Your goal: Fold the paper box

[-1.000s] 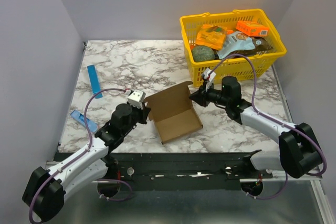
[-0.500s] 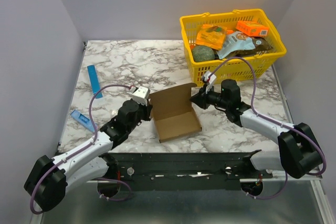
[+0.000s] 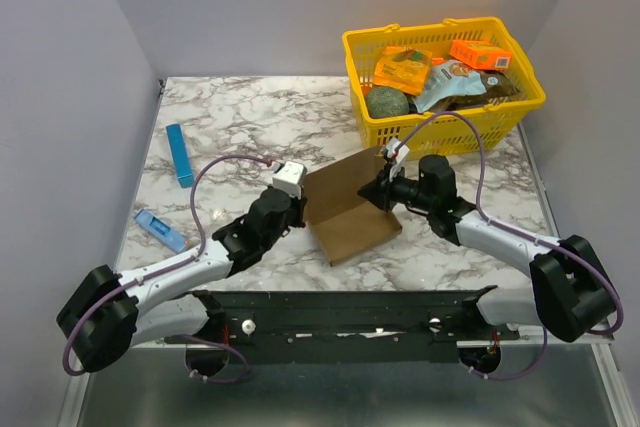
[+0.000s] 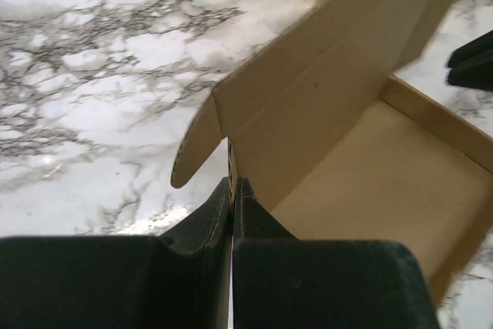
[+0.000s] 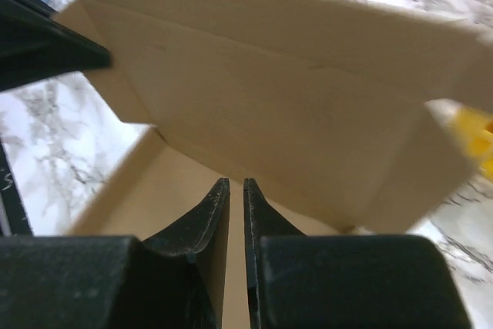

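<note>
The paper box (image 3: 352, 215) is brown cardboard, half formed, at the table's middle, with its lid panel standing up and leaning over the tray. My left gripper (image 3: 303, 205) is shut on the left edge of the box's lid panel; in the left wrist view the panel's edge sits between my gripper (image 4: 233, 184) with the box (image 4: 362, 152) beyond. My right gripper (image 3: 371, 190) is at the box's right side. In the right wrist view it (image 5: 236, 184) is closed to a thin gap over the tray, with nothing between its fingers.
A yellow basket (image 3: 470, 132) with orange boxes (image 3: 480, 53) and other groceries stands at the back right, close behind the right gripper. A thin blue strip (image 3: 179, 154) and a small blue object (image 3: 158, 229) lie at the left.
The left gripper and the box have shifted right. The left arm reached further in. The lid panel still stands over the tray.
</note>
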You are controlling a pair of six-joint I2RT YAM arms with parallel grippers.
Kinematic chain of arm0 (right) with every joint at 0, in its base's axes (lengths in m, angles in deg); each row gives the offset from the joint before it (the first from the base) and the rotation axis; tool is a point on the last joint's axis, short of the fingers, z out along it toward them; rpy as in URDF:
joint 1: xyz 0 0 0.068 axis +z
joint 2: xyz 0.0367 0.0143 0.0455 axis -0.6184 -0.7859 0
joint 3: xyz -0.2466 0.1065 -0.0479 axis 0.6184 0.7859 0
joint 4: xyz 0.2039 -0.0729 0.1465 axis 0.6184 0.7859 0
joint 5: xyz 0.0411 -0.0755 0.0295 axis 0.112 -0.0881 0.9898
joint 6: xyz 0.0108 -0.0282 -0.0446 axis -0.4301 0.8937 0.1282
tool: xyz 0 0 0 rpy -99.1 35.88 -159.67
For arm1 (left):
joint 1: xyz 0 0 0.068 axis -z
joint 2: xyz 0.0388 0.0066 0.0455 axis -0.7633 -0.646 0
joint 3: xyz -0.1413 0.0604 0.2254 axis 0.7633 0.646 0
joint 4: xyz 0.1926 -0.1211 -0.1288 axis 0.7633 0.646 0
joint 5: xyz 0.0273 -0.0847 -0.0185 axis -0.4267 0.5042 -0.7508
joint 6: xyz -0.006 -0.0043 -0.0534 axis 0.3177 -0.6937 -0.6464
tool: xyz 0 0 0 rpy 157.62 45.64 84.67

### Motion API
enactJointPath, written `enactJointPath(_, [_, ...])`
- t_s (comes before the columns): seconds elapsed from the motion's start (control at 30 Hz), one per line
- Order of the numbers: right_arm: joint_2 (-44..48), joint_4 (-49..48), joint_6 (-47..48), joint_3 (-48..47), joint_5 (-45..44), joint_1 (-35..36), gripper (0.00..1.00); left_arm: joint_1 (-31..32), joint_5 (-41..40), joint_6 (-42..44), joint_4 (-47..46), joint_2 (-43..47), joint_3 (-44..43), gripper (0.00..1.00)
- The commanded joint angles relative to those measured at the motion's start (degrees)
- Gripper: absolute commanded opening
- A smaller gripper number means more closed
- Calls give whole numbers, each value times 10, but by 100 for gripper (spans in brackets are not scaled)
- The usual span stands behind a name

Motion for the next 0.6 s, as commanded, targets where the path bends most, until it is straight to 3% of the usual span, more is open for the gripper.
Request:
enactJointPath(0.0, [8, -30, -11, 9, 31, 15, 20, 38, -20, -13, -30, -37, -37, 7])
enactJointPath(0.13, [19, -18, -10, 8, 23, 15, 20, 55, -30, 16, -22, -47, -48, 0])
enactJointPath(0.23, [55, 22, -10, 3, -6, 15, 27, 56, -7, 74, -18, -19, -35, 0])
enactJointPath(0.4, [142, 78, -18, 8, -103, 12, 80, 54, 78, 175, -34, 70, 15, 0])
enactJointPath(0.47, [171, 100, -13, 8, -115, 4, 91, 50, 110, 183, -36, 90, 28, 0])
enactJointPath(0.57, [169, 126, -1, -2, -118, -15, 91, 38, 161, 185, -2, 115, 24, 0])
